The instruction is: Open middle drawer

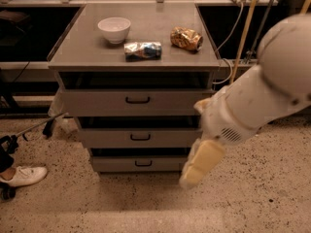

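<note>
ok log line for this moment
middle drawer: handle untouched | end effector: low, by drawer's right end, off handle | step: grasp not yet done

On the cabinet top (82, 52) a bowl (114, 29) sits back left, a can (143, 50) nearer the front middle and another can (186, 38) behind it to the right. Below, the middle drawer (116, 139) lies between the top drawer (97, 102) and the bottom drawer (116, 164). The gripper (199, 166) hangs at the stack's lower right, seemingly in front of it; a shoe (24, 175) lies on the floor far left.
</note>
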Controlling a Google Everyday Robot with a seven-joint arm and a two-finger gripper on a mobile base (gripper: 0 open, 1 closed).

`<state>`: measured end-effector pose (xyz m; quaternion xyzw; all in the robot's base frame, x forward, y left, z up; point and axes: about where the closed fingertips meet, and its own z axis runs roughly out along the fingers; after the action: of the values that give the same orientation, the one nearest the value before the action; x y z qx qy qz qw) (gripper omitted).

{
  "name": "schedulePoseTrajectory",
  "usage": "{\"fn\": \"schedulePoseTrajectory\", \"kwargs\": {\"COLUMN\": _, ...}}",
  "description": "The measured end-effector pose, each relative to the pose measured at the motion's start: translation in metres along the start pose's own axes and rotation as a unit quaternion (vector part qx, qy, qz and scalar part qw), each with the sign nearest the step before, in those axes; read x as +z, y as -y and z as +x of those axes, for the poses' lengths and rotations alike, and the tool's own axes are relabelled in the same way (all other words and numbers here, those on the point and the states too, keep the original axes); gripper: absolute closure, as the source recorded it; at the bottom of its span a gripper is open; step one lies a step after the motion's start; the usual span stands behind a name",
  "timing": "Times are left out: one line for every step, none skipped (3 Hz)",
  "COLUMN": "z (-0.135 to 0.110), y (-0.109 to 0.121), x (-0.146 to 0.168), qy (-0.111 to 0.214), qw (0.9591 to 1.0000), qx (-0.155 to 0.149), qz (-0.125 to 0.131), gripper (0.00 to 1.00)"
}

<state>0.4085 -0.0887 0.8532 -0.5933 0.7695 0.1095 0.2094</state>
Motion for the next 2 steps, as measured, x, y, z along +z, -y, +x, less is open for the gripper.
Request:
{"fn": "schedulePoseTrajectory", "kwargs": {"z": -0.026, "y": -0.048, "x": 0.101, "qy": 0.027, "qw": 0.9970, "qx": 0.027, "qz": -0.067, "gripper": 0.00}}
{"fn": "schedulePoseTrajectory", "kwargs": {"z": -0.021, "y": -0.068, "x": 0.134, "qy": 0.025, "qw": 0.9961, "qx": 0.037, "qz": -0.076, "gripper": 0.00}}
